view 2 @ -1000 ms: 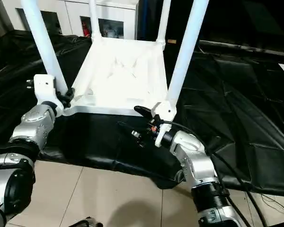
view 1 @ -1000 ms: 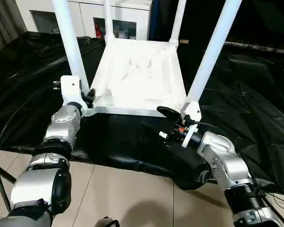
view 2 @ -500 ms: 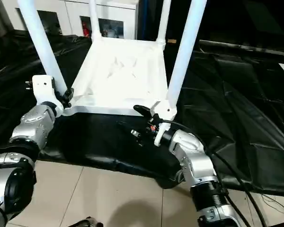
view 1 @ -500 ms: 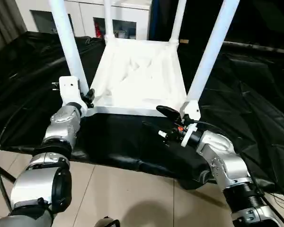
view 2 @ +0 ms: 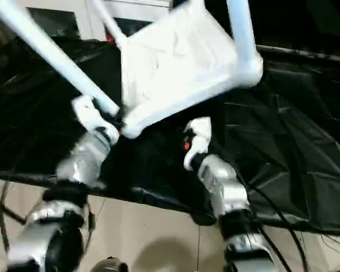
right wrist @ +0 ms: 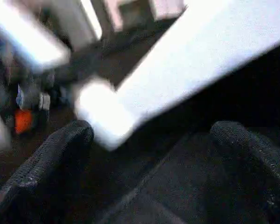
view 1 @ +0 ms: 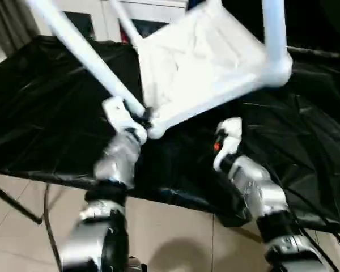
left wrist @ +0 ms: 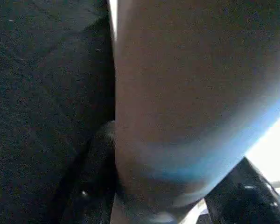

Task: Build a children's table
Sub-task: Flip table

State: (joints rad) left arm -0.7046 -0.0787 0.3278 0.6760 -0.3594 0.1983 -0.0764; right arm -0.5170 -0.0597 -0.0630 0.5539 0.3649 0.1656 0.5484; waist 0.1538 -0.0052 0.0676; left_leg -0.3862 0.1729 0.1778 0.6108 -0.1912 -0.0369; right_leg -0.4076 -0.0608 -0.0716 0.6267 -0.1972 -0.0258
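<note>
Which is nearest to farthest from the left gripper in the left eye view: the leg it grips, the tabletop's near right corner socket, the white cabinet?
1. Near left leg, inside the left gripper.
2. Near right corner socket, across the tabletop.
3. White cabinet, behind the table.

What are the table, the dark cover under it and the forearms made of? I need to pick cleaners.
Table: likely plastic, smooth matte white, with moulded rounded corners and tube legs. Cover: thin black sheet, perhaps plastic film or coated cloth; it creases and shines. Forearms: look like brushed silver metal, though painted plastic is possible.
</note>
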